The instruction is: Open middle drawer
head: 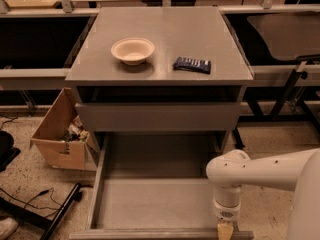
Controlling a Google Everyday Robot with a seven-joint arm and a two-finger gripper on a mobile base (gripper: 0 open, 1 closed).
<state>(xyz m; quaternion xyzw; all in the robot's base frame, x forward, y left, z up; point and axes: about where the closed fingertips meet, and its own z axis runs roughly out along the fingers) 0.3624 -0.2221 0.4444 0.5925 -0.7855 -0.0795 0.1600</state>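
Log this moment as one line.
wide grey middle drawer: pulled far out | tool: at its front rim, right end

Grey middle drawer (150, 204) far out, gripper (225, 230) at its front-right rim.

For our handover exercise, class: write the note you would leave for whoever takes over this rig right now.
Gripper: low, at the front edge of the middle drawer, at its right end; the arm comes in from the right.
Drawer: pulled well out, below the top drawer.
Done: the drawer is open.
Left: probably only drawing the arm back.
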